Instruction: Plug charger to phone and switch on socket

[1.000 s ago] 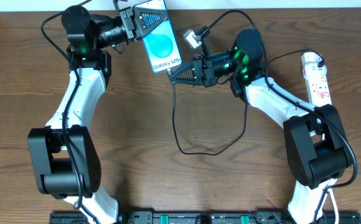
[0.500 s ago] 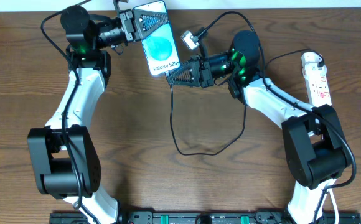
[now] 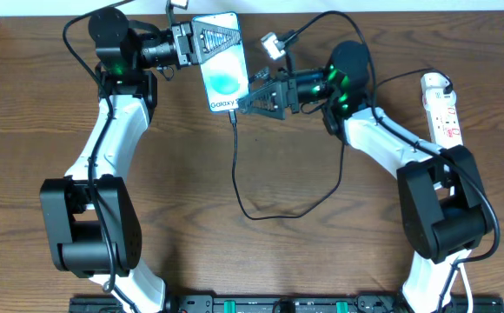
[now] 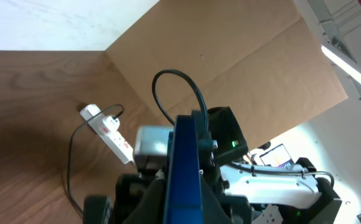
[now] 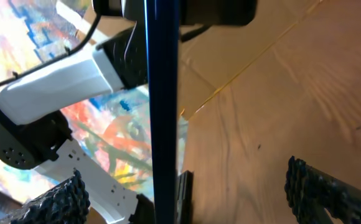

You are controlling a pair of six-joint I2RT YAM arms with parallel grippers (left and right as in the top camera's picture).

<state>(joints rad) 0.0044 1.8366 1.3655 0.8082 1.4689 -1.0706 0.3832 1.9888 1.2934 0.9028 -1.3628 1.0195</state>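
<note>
Blue-screened phone is pinched in my left fingers; my right fingers stand spread beside it, charger trailing below.

Phone: one is showing.
Charger cable: one is trailing.
Power strip: one is lying.
Robot arms: two are reaching.
</note>
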